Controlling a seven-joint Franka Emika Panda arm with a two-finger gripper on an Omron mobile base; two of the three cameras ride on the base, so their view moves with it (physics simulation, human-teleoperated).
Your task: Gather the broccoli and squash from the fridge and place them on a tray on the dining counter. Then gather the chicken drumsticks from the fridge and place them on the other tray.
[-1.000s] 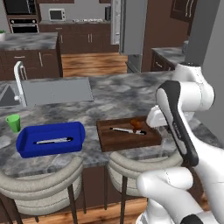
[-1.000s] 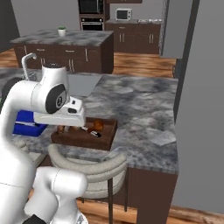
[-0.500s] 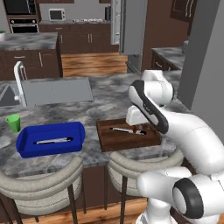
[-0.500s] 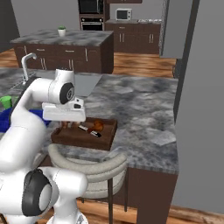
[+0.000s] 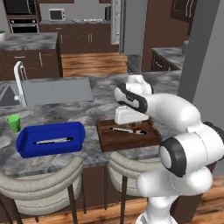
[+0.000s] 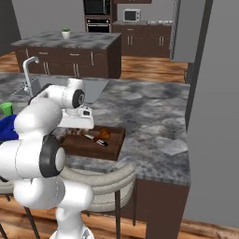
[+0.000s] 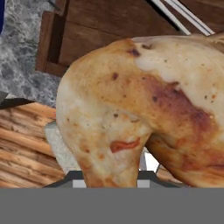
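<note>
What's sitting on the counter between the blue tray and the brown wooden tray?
Nothing: in the left base view, only bare grey marbled dining counter separates the blue tray from the wooden tray.

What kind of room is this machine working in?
A home kitchen, rendered rather than real: a grey marbled stone counter with a sink and curved faucet, built-in ovens on the far wall, and a tall grey fridge.

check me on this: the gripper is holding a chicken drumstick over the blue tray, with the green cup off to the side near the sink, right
Not quite. The gripper holds the chicken drumstick over the dark brown wooden tray, not the blue tray, which sits further along the counter. The left base view shows this. The green cup does stand near the sink.
</note>
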